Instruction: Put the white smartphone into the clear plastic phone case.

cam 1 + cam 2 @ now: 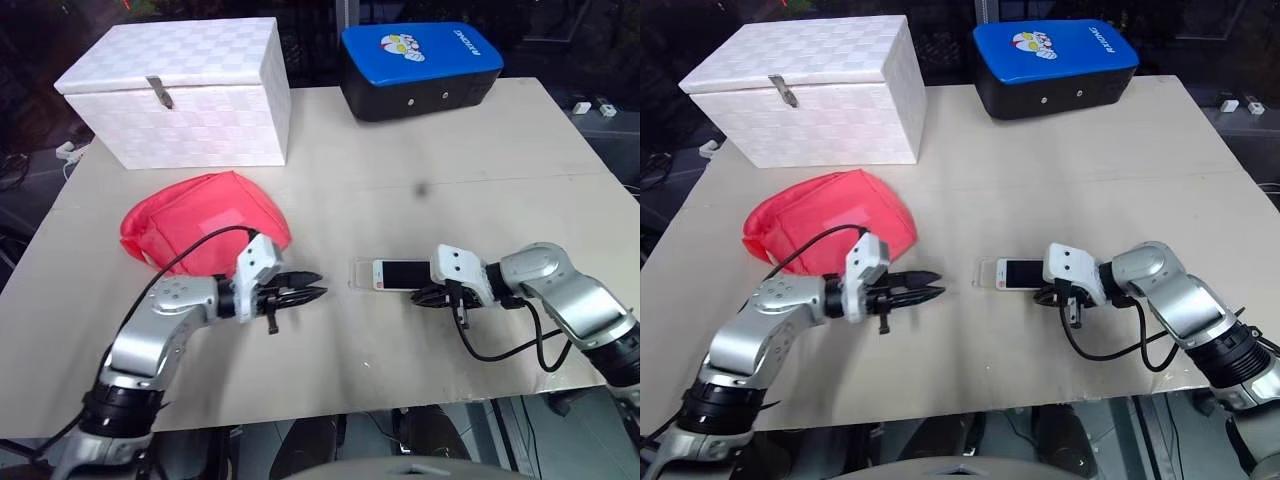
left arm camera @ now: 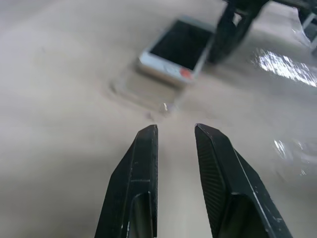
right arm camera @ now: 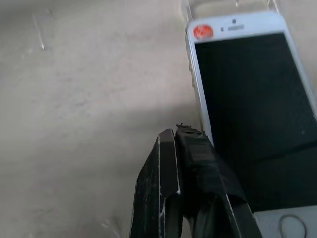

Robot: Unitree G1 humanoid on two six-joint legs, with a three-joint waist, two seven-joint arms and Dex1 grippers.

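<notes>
Pale beige tabletop [image 1: 400, 180], matt, lightly smudged, with a small dark spot near its middle. At the far left edge, a white woven box [image 1: 180, 92] with a metal clasp on its lid; at the far edge right of centre, a blue-topped black case [image 1: 420, 68] bearing a cartoon print. In front of the box, a red fabric pouch [image 1: 205, 222], crumpled, lying flat. Beyond the table, dark surroundings and, at far right, a few small white items on a darker surface.

Near the table's middle, the white smartphone [image 1: 400, 273], lying screen up, its long axis running left to right. Under and around its left end, the clear plastic phone case [image 1: 358, 275], jutting past the phone's end as a faint transparent rim; phone only partly lined up over it, not fully seated as far as can be told.

Left arm bent in from the near left corner, forearm roughly level, left gripper [image 1: 308, 293] aimed rightward toward the phone, well apart from it, hovering just over the table. Fingers slightly parted, gripping nothing, with bare table seen through the gap in the wrist view.

Right arm reaching in from the near right, wrist cocked leftward and tilted down. Right gripper [image 3: 185, 135] pressed together, empty, tips just beside the phone's long near edge, about midway along it; actual contact cannot be told.
</notes>
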